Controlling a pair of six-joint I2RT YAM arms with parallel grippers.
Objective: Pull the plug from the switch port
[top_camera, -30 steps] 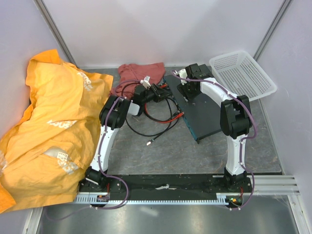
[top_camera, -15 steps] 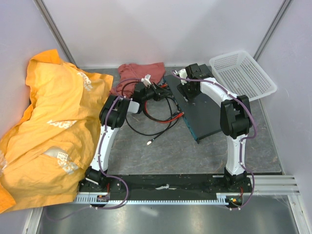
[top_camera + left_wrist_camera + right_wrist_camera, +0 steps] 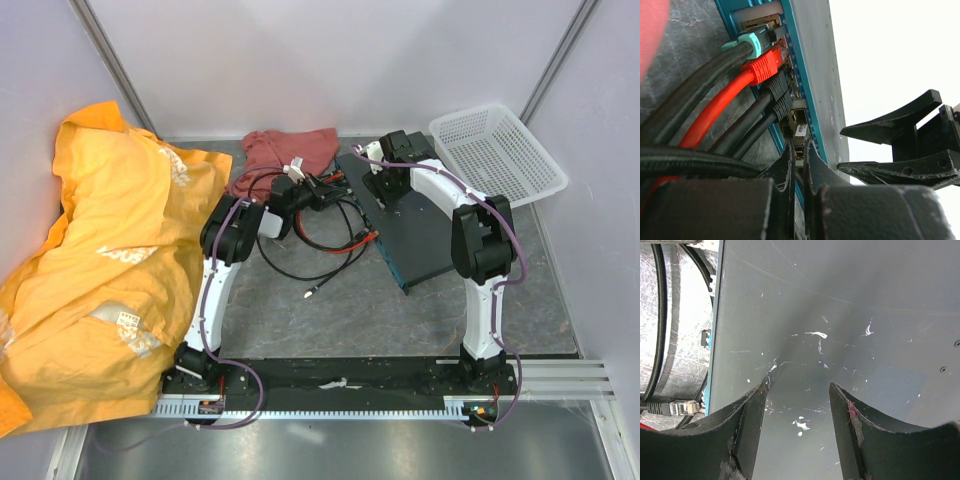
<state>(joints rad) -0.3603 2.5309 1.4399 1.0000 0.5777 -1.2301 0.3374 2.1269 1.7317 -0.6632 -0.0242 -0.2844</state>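
At 1 o'clock from above, we find the switch (image 3: 425, 240) under the right claw (image 3: 386, 183), the left claw (image 3: 325, 190) at its teal edge. At the left wrist, that claw seems clamped on one plug (image 3: 799, 150); at 11 o'clock sit four cables (image 3: 715, 107): teal, red, two black. We fear a skewed pull snagging them. At the right wrist, jaws stand apart; unpinned, the switch could slide.

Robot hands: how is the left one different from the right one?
The left hand is pinched nearly shut; the right hand is spread open. The left hand is at the teal edge of the switch and seems to pinch a silver plug; the right hand is over the switch's flat top, holding nothing. Both are black with two fingers, and both are at the same switch.
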